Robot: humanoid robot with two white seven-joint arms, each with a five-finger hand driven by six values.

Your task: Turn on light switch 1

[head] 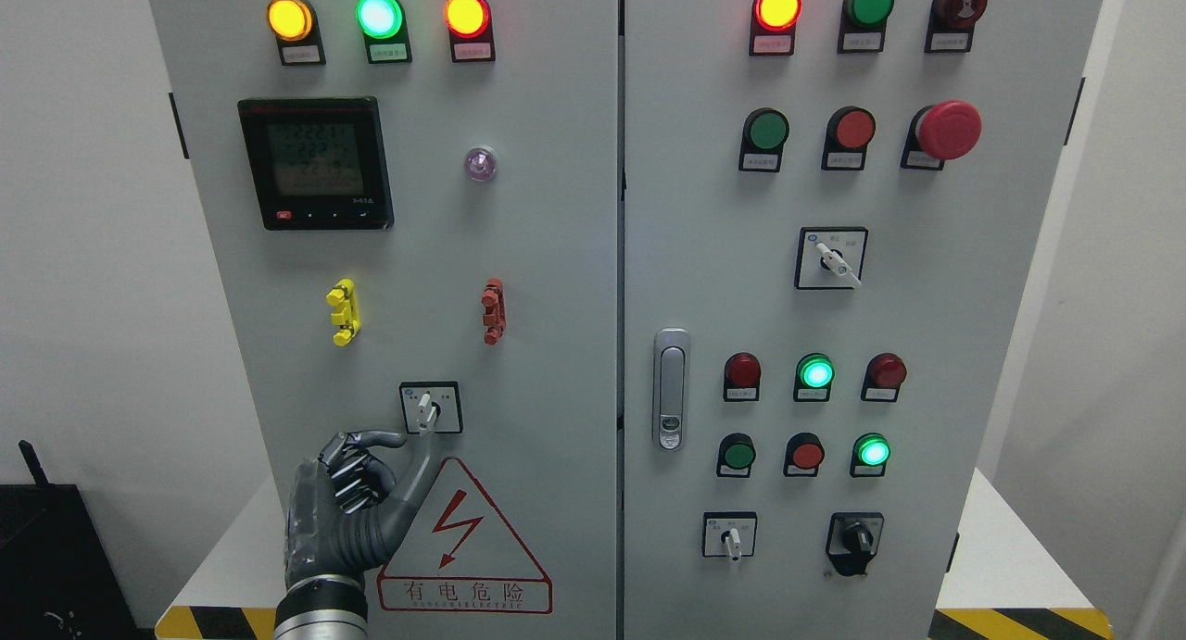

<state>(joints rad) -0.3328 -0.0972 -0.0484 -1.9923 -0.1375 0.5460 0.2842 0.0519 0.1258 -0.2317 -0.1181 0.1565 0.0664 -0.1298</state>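
Note:
The selector switch [431, 407], a white knob in a black-framed square plate, sits low on the left cabinet door [519, 251], above the red warning triangle [463, 547]. Its knob points straight down. My left hand [417, 436] rises from the lower left, just below and left of the switch. The thumb [422, 464] stretches up so its tip reaches the bottom of the knob. The index finger [380, 438] points at the plate's lower left corner, and the other fingers are curled. Nothing is gripped. The right arm is out of view.
Above the switch are a yellow terminal piece [343, 311], a red one [494, 311] and a black meter [317, 163]. The right door [927, 279] carries lamps, push buttons, a red mushroom stop [947, 129], three more rotary switches and a door latch [671, 389].

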